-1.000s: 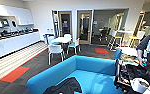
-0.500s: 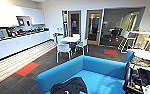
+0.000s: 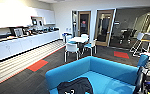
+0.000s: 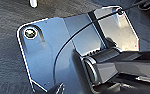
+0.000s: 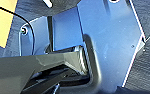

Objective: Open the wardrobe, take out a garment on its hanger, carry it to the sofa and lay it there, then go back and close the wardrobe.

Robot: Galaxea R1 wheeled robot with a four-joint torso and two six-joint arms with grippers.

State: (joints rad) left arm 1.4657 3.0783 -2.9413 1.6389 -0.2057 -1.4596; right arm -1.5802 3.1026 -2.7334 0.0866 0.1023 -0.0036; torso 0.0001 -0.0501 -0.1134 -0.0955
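Note:
The turquoise-blue sofa is at the bottom of the head view, its low back curving around a wide seat. The black garment lies crumpled on the near left part of that seat, with a small pale patch showing on it. Nothing holds the garment. A black open case or cart full of things stands at the lower right, beside the sofa's right end. The left and right wrist views show my dark plates and jointed bars over dark carpet.
A white round table with white chairs stands behind the sofa. A long white counter runs along the left wall. Red carpet patches mark the dark floor. Two glass doors are at the back, and stools at the right.
The whole head picture has slid to the right, so the camera has turned left. The garment stays on the sofa seat.

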